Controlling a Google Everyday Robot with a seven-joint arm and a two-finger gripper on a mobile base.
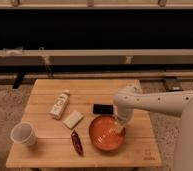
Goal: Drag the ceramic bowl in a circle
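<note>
Presently: claw (119,129) set down at the right inner wall of the wide, shallow, glossy orange-red ceramic bowl (102,136); whether it is open or closed cannot be told. Bowl rests on the pale wooden tabletop (50,154), its bulk just left of the claw. Being round, it has no long axis. Nearest neighbours: flat black rectangular slab (103,108) behind-left of the claw, slim red chilli (77,143) further left.

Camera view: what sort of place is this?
Probably a lab or office test area: a small wooden table on speckled carpet, dark panels behind, and the robot's gripper inside the ceramic bowl, at its right side.
</note>
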